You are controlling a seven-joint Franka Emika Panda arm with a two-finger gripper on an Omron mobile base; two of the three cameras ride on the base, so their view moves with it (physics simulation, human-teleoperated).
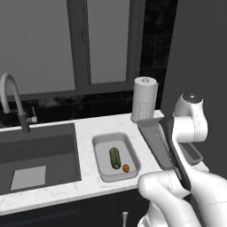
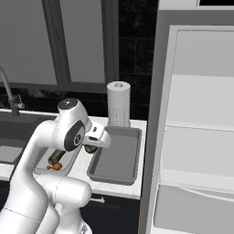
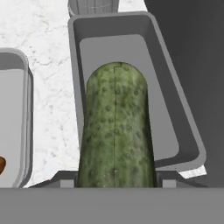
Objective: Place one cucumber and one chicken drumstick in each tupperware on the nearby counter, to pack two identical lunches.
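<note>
Sink basin [image 1: 37, 153] sits at the counter's [image 1: 84, 184] left end, faucet [image 1: 11, 99] behind it. Right of that we note the smaller tupperware [image 1: 116, 156], lighter and round-cornered, near the front edge; it already carries one cucumber [image 1: 115, 158] lying lengthwise and a small orange-brown piece [image 1: 126, 168] at its front corner, which we take for a chicken drumstick, though it is too small to be sure. Further right, by the counter's right end and in front of the paper towel roll [image 1: 144, 98], lies the larger tupperware [image 2: 115, 155], darker and tray-like, its floor bare. Above it, in the hand view, the gripper [image 3: 116, 181] is clamped on a second cucumber [image 3: 116, 131], which points out over that tray's near half. We judge the first lunch packed and the second barely begun: this cucumber has yet to be set down, and one more drumstick must be fetched, presumably from the open fridge [image 2: 201, 128] at far right.
</note>
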